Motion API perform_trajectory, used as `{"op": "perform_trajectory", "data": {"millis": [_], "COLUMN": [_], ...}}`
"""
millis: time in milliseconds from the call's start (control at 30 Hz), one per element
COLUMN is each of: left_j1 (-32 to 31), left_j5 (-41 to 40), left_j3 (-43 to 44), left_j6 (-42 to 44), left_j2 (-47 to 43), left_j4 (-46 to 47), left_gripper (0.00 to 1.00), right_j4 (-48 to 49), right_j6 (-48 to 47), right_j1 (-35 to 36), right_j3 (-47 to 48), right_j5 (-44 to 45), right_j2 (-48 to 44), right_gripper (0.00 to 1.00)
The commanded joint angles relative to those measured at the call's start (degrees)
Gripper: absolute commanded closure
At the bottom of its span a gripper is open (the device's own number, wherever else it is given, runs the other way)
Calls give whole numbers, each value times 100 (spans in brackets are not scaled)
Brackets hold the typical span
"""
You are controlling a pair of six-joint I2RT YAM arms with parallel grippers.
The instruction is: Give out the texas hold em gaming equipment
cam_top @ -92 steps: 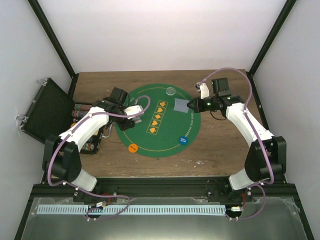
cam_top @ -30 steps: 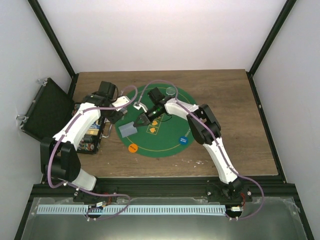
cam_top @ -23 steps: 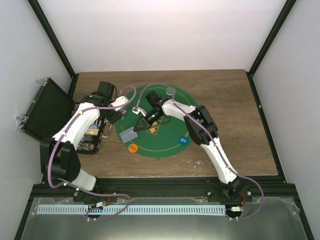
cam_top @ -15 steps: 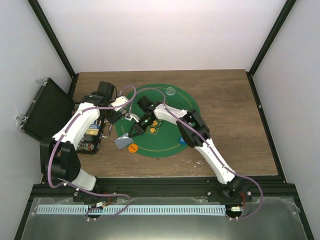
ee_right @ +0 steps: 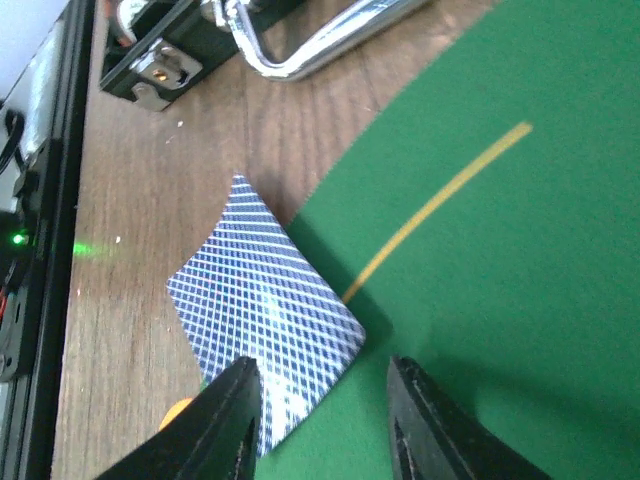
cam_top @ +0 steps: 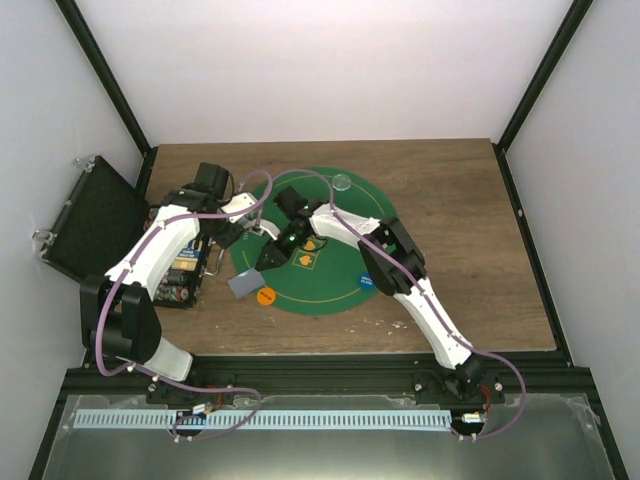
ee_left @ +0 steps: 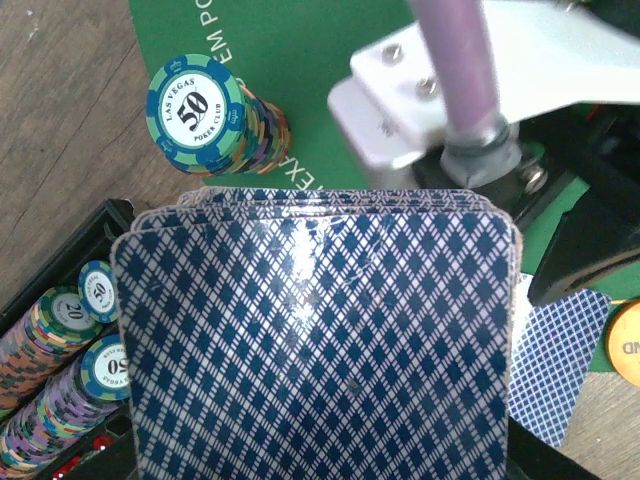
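Note:
One blue-backed card (ee_right: 265, 315) lies flat, half on the wood and half on the near-left edge of the green mat (ee_right: 520, 300); it also shows in the top view (cam_top: 242, 285). My right gripper (ee_right: 320, 420) is open just above its far-right corner, its jaws apart and holding nothing; in the top view (cam_top: 266, 257) it reaches across the mat. My left gripper (cam_top: 228, 232) is shut on the deck of cards (ee_left: 320, 340), which hides its fingers. The orange disc (cam_top: 265, 296) lies beside the card, the blue disc (cam_top: 366, 282) is at the mat's near right, and the clear disc (cam_top: 342, 182) is at its far edge.
A stack of poker chips (ee_left: 200, 105) stands on the mat's left edge. The open black case (cam_top: 90, 220) with rows of chips (ee_left: 60, 350) lies at the left. The case's chrome handle (ee_right: 300, 40) is close beyond the card.
My right gripper carried the card from the mat's far right to its near-left edge, set it down, opened and drew back slightly. The left arm has moved a little to the left and turned.

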Motion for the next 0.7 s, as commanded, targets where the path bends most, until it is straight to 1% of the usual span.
{"op": "perform_trajectory", "data": {"millis": [0, 167, 233, 267, 300, 333, 400, 467, 600, 667], "left_j1": [45, 42, 37, 33, 23, 17, -45, -185, -710, -870], "left_j5": [25, 112, 225, 327, 440, 557, 793, 937, 967, 1090], "left_j3": [169, 268, 316, 343, 362, 391, 442, 491, 576, 682], "left_j6": [27, 104, 222, 291, 371, 443, 594, 753, 1022, 1040], "left_j2": [-178, -166, -163, -171, -176, -177, -177, -165, -105, -45], "left_j4": [-28, -104, -169, -204, -261, -312, -447, -581, -863, -990], "left_gripper": [49, 49, 49, 49, 49, 49, 49, 49, 49, 50], "right_j4": [530, 1146, 1458, 1644, 1850, 2085, 2641, 3184, 3930, 4198], "right_j6": [281, 789, 1043, 1184, 1368, 1569, 2062, 2592, 3596, 3909], "right_j1": [-159, -579, -834, -994, -1139, -1316, -1646, -1763, -1754, -1730], "right_j3": [-561, -1808, -2402, -2681, -2969, -3213, -3736, -3974, -4013, -3985], "right_j5": [592, 497, 426, 356, 224, 10, -536, -931, -1287, -1323], "right_j2": [-860, -1914, -2402, -2655, -2925, -3184, -3668, -3888, -3834, -3719], "right_gripper": [61, 43, 33, 22, 7, 1, 0, 0, 0, 0]}}
